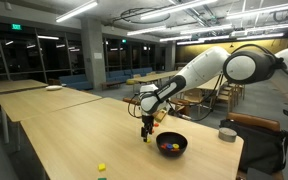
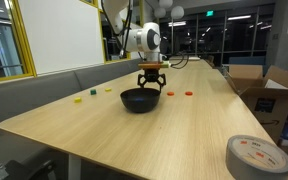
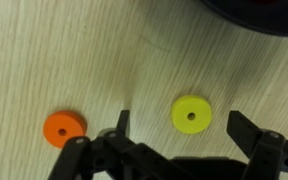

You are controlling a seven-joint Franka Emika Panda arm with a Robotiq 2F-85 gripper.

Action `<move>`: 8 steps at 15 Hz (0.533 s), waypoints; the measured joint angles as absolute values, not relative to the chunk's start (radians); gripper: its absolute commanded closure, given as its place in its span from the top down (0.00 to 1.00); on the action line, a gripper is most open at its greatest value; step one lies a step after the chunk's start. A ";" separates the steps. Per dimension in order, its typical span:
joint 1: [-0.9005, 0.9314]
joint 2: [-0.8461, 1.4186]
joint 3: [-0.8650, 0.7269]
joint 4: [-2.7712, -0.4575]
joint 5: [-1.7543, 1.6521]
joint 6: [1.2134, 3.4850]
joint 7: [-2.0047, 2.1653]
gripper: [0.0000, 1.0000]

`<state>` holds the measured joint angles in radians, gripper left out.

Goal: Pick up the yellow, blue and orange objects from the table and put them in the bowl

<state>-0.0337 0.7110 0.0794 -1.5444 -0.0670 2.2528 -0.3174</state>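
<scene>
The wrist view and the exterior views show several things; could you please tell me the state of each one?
gripper: open, empty, hovering beside the bowl.
bowl: upright on the table, coloured pieces inside.
yellow disc: flat on the table, below the open jaws, not gripped.
orange disc: flat on the table, outside the jaws.
tape roll: lying flat.
</scene>
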 measured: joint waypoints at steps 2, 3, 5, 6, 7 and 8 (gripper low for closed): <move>-0.032 0.712 0.080 -1.544 -0.067 2.259 -0.305 1.00; -0.031 0.713 0.080 -1.545 -0.067 2.264 -0.297 1.00; -0.030 0.713 0.080 -1.546 -0.067 2.271 -0.281 1.00; -0.029 0.713 0.080 -1.549 -0.067 2.278 -0.272 1.00; -0.028 0.714 0.080 -1.552 -0.067 2.285 -0.264 1.00; -0.027 0.715 0.080 -1.553 -0.067 2.290 -0.256 1.00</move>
<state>-0.0265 0.7150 0.0795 -1.5530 -0.0670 2.2896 -0.2562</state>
